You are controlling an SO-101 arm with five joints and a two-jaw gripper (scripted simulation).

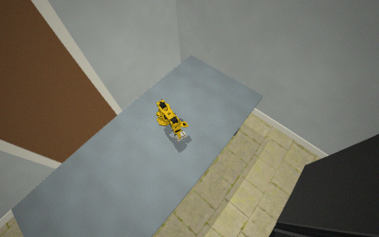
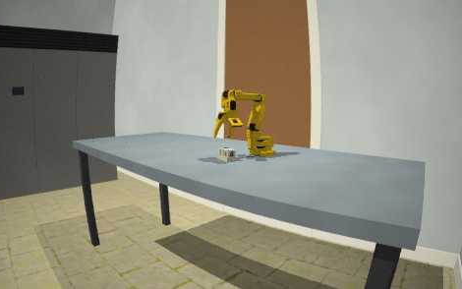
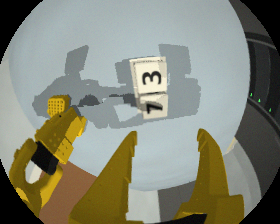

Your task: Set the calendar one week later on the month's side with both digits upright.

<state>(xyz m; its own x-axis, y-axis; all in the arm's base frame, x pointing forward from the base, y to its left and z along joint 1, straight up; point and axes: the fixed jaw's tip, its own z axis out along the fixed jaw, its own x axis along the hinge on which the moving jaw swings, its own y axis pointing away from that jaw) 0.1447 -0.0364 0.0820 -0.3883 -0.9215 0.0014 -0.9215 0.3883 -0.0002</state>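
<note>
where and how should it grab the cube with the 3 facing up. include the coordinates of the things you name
Probably by two opposite side walls, coming from above: the 3 cube (image 3: 152,77) is boxy, flat-topped and beneath the open tool (image 2: 223,137) (image 3: 167,134). The 7 cube (image 3: 154,106) sits against one side, so likely avoid that face.
</note>
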